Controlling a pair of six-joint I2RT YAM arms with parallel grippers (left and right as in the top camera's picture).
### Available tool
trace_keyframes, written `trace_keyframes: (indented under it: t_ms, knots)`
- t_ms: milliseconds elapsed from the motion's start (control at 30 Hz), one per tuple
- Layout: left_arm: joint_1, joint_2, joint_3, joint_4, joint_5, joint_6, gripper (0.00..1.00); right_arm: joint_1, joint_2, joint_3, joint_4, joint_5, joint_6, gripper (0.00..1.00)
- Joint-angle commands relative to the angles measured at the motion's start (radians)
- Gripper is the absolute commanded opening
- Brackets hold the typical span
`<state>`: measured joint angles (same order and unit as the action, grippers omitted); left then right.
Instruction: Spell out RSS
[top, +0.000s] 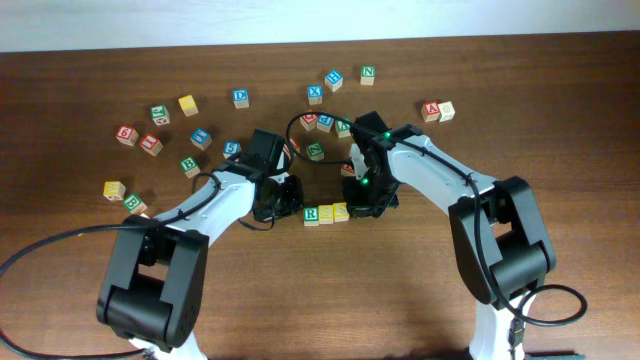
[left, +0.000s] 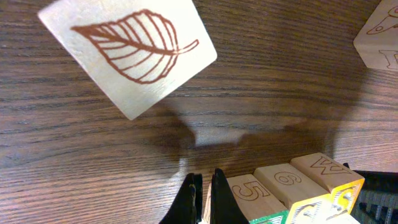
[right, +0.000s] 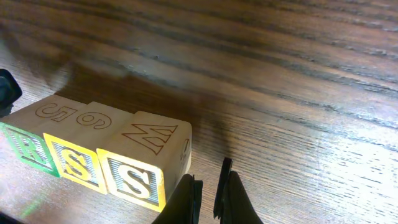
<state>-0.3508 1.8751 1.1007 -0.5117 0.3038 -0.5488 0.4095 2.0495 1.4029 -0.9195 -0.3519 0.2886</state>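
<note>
A row of three blocks lies at the table's middle: a green R block (top: 311, 214), a yellow S block (top: 326, 213) and a second yellow S block (top: 341, 211). In the right wrist view they read R (right: 25, 146), S (right: 74, 163), S (right: 134, 177). In the left wrist view their tops show 5 (left: 252, 190), 6 (left: 283, 180) and W (left: 323, 167). My left gripper (top: 287, 196) (left: 203, 193) sits just left of the R block, its fingers shut and empty. My right gripper (top: 366, 200) (right: 210, 193) sits just right of the last S block, its fingers almost together and empty.
Several loose letter blocks are scattered across the back of the table, a cluster (top: 320, 125) just behind the row and others at the far left (top: 137, 140). A block with a leaf drawing (left: 134, 53) lies ahead of my left gripper. A block corner (left: 379, 37) shows at the right.
</note>
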Motion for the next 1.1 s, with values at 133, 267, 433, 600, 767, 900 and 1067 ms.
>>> trace_keyframes:
  t_ms: [133, 267, 433, 600, 767, 900, 1067]
  knots:
    - [0.0, 0.011, -0.007, -0.005, 0.023, -0.02, 0.0, 0.011, 0.012, -0.009, -0.011, -0.022, 0.008, 0.04]
    - [0.0, 0.011, -0.007, -0.005, 0.023, -0.02, 0.0, 0.011, 0.012, -0.009, -0.012, -0.037, 0.008, 0.04]
    - [0.0, 0.011, -0.007, -0.005, 0.023, -0.02, 0.0, 0.011, 0.012, -0.009, -0.02, -0.037, 0.008, 0.04]
    - [0.0, 0.011, -0.007, -0.005, 0.022, -0.02, 0.0, 0.011, 0.012, -0.009, -0.026, -0.037, 0.008, 0.04]
    - [0.0, 0.011, -0.007, -0.005, 0.022, -0.019, 0.0, 0.007, 0.012, -0.009, -0.027, -0.036, 0.008, 0.04]
    - [0.0, 0.01, -0.007, -0.006, 0.014, -0.017, 0.0, -0.001, 0.012, -0.003, -0.051, 0.013, 0.008, 0.04]
    - [0.024, -0.052, -0.007, -0.051, -0.08, 0.005, 0.0, -0.106, 0.003, 0.089, -0.184, 0.018, -0.005, 0.04]
